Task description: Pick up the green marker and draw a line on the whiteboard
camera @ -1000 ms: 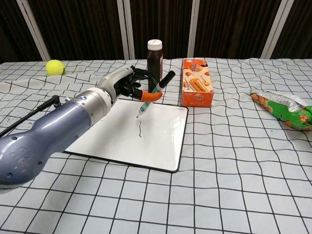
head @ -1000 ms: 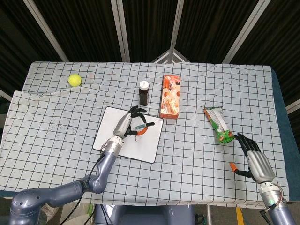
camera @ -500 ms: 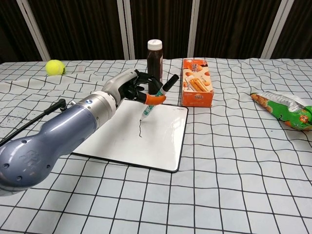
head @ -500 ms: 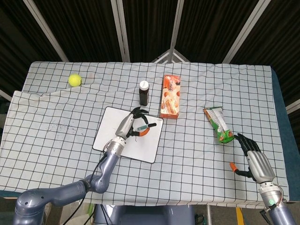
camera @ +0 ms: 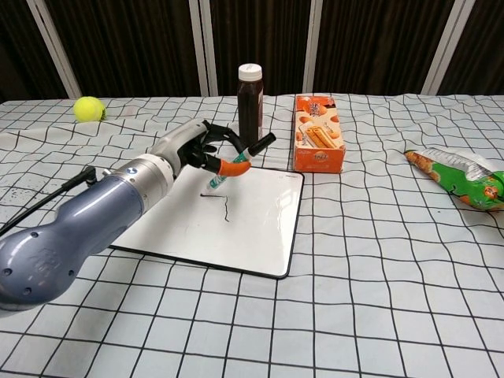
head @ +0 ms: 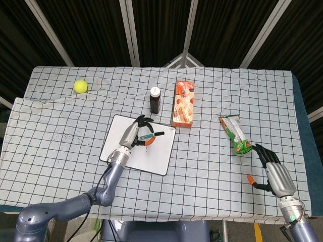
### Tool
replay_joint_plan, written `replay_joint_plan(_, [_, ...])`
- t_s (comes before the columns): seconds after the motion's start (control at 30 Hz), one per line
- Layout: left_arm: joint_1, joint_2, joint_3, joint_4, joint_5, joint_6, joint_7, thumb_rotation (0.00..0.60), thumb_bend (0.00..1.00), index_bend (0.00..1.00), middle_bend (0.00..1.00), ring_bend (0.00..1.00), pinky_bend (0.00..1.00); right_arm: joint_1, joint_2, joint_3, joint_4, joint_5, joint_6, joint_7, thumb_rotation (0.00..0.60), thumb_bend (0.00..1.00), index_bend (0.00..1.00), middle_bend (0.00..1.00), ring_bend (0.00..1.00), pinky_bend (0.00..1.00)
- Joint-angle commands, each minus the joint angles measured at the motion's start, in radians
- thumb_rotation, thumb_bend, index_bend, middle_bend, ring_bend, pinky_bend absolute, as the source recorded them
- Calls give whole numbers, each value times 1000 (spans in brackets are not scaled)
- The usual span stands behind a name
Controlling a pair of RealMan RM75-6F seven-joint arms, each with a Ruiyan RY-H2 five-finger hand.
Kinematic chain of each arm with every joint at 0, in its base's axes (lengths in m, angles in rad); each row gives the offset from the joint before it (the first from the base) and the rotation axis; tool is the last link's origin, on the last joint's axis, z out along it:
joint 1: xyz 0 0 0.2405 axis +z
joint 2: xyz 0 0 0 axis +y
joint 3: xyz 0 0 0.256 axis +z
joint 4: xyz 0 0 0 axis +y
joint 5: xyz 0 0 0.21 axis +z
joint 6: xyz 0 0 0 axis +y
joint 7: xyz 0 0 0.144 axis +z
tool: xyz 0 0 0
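The white whiteboard (head: 156, 156) (camera: 260, 228) lies on the checked cloth in front of the bottle. A short dark line (camera: 227, 209) runs down its middle, with a small mark (camera: 209, 194) beside it. My left hand (head: 132, 135) (camera: 187, 148) hovers over the board's far left part and pinches the green marker (head: 148, 137) (camera: 234, 163). The marker is tilted, its black cap up to the right and its tip down at the board near the small mark. My right hand (head: 274, 174) is at the table's near right corner, fingers apart, holding nothing.
A brown bottle (head: 155, 100) (camera: 250, 94) stands just behind the board, an orange box (head: 183, 103) (camera: 318, 144) to its right. A snack bag (head: 235, 134) (camera: 457, 179) lies near my right hand. A tennis ball (head: 79, 86) (camera: 89, 108) sits far left.
My left hand has swung the marker leftwards, so its tip has moved off the drawn line. A small mark now shows left of that line. The right hand has not moved.
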Motion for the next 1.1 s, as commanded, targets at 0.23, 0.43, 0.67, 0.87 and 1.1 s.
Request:
replay_joint_plan(0.23, [48, 83, 22, 28, 20, 29, 16, 600, 521, 696, 215, 47, 74, -1, -1, 1, -2, 2, 2, -5, 600, 327, 0, 0, 0, 0])
replay_joint_plan(0.43, [78, 164, 16, 24, 29, 50, 15, 600, 521, 696, 215, 47, 74, -1, -1, 1, -3, 2, 3, -7, 600, 327, 0, 0, 0, 0])
replay_joint_plan(0.67, [114, 263, -1, -52, 29, 91, 25, 600, 521, 696, 215, 47, 74, -1, -2, 2, -3, 2, 5, -11, 600, 327, 0, 0, 0, 0])
replay_joint_plan(0.87, [150, 355, 70, -95, 75, 114, 157, 600, 522, 696, 215, 47, 74, -2, -3, 2, -4, 3, 6, -16, 600, 327, 0, 0, 0, 0])
replay_joint_plan(1.1, [172, 418, 185, -72, 139, 102, 340, 600, 479, 689, 204, 47, 69, -2, -4, 1, -7, 1, 7, -23, 600, 327, 0, 0, 0, 0])
